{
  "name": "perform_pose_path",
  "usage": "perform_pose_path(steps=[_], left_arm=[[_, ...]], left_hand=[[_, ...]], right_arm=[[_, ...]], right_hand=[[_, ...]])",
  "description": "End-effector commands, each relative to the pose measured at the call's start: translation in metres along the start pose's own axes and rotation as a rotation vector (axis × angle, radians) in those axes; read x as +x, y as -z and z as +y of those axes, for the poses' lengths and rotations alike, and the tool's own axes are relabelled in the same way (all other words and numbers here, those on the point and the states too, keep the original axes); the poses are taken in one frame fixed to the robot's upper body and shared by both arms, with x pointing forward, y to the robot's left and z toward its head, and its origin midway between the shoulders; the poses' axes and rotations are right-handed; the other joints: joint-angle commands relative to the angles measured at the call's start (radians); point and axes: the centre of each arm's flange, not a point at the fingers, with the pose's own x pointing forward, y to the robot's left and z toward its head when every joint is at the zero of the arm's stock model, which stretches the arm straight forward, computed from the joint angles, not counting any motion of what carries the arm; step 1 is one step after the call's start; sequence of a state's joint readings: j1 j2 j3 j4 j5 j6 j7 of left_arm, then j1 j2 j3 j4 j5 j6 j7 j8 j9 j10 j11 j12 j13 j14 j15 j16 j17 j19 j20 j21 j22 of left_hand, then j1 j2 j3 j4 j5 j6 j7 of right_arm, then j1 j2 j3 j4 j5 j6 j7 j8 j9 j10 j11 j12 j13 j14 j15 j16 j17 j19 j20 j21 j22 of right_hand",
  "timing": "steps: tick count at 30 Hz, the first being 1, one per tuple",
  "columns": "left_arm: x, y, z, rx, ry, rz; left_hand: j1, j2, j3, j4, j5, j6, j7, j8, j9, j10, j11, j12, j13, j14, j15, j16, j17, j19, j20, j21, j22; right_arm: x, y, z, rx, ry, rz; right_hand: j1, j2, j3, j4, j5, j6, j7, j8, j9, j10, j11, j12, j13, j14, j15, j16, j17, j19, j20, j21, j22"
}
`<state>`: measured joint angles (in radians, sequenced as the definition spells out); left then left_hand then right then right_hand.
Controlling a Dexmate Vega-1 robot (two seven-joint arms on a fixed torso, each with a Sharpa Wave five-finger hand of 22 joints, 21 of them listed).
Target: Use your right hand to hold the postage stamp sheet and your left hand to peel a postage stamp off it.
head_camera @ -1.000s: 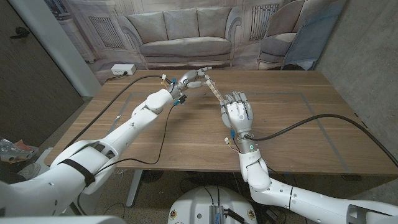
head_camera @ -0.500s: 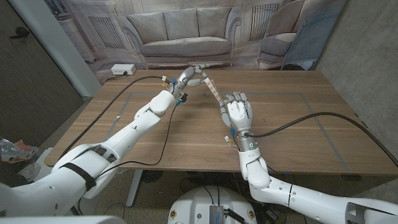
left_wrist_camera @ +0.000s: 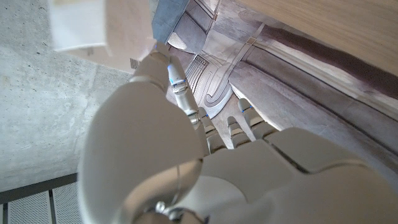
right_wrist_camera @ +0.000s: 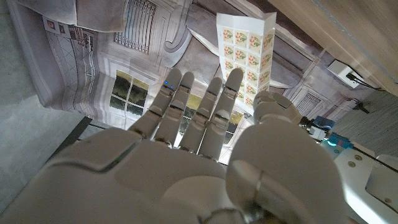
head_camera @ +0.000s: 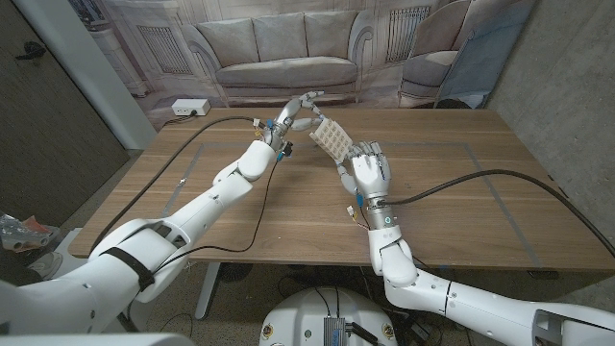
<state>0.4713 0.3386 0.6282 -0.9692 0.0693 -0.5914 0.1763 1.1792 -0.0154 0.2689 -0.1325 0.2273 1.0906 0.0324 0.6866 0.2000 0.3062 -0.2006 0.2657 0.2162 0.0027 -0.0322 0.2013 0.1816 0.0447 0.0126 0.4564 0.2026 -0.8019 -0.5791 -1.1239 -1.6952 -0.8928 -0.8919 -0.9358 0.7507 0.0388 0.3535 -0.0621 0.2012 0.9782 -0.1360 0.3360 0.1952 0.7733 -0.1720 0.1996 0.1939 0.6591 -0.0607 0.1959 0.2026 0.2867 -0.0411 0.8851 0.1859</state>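
Note:
My right hand [head_camera: 369,175] stands upright over the table's middle. It pinches the lower end of the postage stamp sheet [head_camera: 330,137] between thumb and fingers. In the right wrist view the stamp sheet [right_wrist_camera: 246,51] shows its printed face with several floral stamps, rising past my fingertips [right_wrist_camera: 232,78]. My left hand [head_camera: 301,106] hovers at the sheet's far upper corner with its fingers apart. In the left wrist view a blurred pale paper [left_wrist_camera: 93,25] lies right at a fingertip [left_wrist_camera: 160,59]. Whether the left hand pinches it I cannot tell.
A wooden table [head_camera: 461,202] with a faint taped rectangle lies under both arms. A black cable [head_camera: 207,130] runs past a white box at the far left edge to my left arm. A sofa-print backdrop hangs behind.
The sheet has swung from edge-on to face-on towards the head camera. My left hand has lifted slightly and closed its fingers somewhat. The right hand has stayed in place.

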Motion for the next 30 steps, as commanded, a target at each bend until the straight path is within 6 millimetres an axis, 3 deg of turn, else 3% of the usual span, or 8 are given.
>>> perform_pose_path(steps=[1,12,23,30], left_arm=[[0.001,-0.002,-0.003,-0.001,0.018,-0.019],[0.004,-0.011,-0.006,-0.001,0.085,-0.048],[0.011,-0.022,-0.010,0.004,0.149,-0.071],[0.015,-0.029,-0.014,0.014,0.179,-0.081]], left_hand=[[0.003,0.006,-0.008,0.003,0.012,-0.011,-0.023,-0.008,0.008,-0.005,-0.002,-0.008,0.004,-0.009,-0.036,0.001,0.005,-0.001,-0.002,0.001,0.004],[-0.008,0.015,-0.022,0.018,0.026,-0.056,-0.065,-0.017,0.027,-0.029,0.002,-0.019,0.010,-0.027,-0.031,-0.002,0.010,-0.012,0.001,0.001,0.007],[-0.013,0.022,-0.033,0.027,0.040,-0.072,-0.088,-0.015,0.042,-0.056,-0.001,-0.031,0.014,-0.042,-0.026,-0.003,0.012,-0.019,0.002,0.001,0.009],[-0.012,0.025,-0.037,0.029,0.045,-0.080,-0.089,-0.014,0.048,-0.057,0.000,-0.031,0.015,-0.045,-0.026,-0.003,0.013,-0.021,0.003,0.002,0.010]], right_arm=[[0.005,0.002,-0.003,0.156,0.009,0.115],[0.015,0.006,-0.010,0.295,0.058,0.237],[0.027,0.003,-0.013,0.367,0.113,0.279],[0.031,-0.001,-0.016,0.330,0.160,0.262]], right_hand=[[0.025,0.022,0.027,-0.018,0.008,0.000,-0.001,-0.005,0.002,-0.001,-0.003,0.000,0.000,-0.012,-0.170,-0.002,0.001,-0.002,-0.034,0.008,0.002],[0.119,0.054,0.085,-0.082,0.017,-0.007,-0.013,-0.005,0.008,-0.009,-0.013,0.000,-0.001,-0.004,-0.169,0.001,-0.001,0.008,-0.036,0.019,0.002],[0.120,0.036,0.084,-0.087,0.013,-0.062,-0.032,-0.024,0.012,-0.027,-0.011,-0.004,-0.001,-0.009,-0.162,-0.001,-0.001,0.005,-0.023,0.025,0.002],[0.128,0.033,0.087,-0.093,0.014,-0.066,-0.037,-0.026,0.013,-0.035,-0.017,-0.005,-0.001,-0.013,-0.163,-0.003,-0.002,0.003,-0.021,0.026,0.002]])
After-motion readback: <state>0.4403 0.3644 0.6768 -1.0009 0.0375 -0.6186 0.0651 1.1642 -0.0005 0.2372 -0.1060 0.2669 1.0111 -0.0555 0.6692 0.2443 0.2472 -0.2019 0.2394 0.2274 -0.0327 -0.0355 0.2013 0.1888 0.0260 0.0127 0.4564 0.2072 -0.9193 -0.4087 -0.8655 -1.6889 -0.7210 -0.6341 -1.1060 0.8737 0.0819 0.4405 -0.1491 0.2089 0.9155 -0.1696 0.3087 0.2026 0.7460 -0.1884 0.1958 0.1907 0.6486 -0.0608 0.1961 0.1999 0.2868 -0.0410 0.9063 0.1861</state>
